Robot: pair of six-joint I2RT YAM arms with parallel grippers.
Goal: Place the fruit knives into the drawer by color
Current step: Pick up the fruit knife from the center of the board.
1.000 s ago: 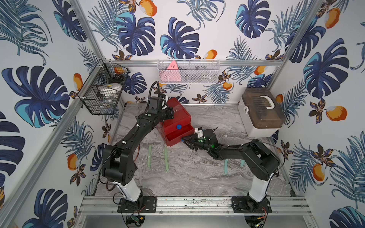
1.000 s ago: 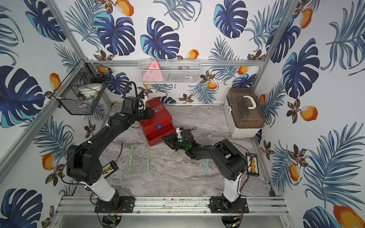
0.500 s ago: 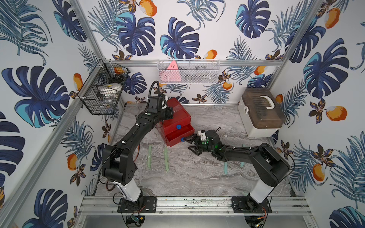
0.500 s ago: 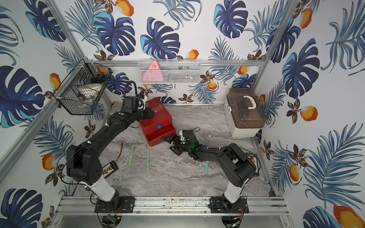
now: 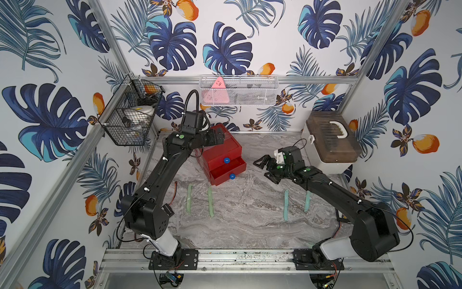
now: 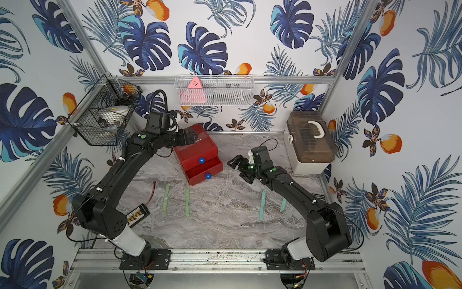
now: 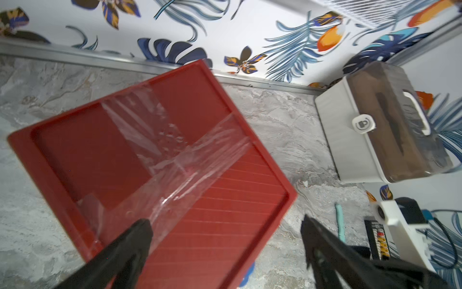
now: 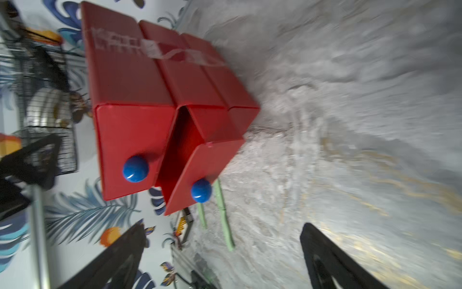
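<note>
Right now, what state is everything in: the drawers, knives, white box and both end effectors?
Lower drawer, pulled open.
Drawer above it, looks shut.
Green knives, flat on the table.
Teal knives, flat on the table.
White box, lid shut.
Left end effector, open, empty, over the red chest.
Right end effector, open, empty.

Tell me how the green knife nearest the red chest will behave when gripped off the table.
The green knife lies flat on the smooth marble table, so it will probably skid rather than lift cleanly. It looks like thin plastic: likely light, maybe slightly bendy. Being long, it may swing if pinched near one end.
</note>
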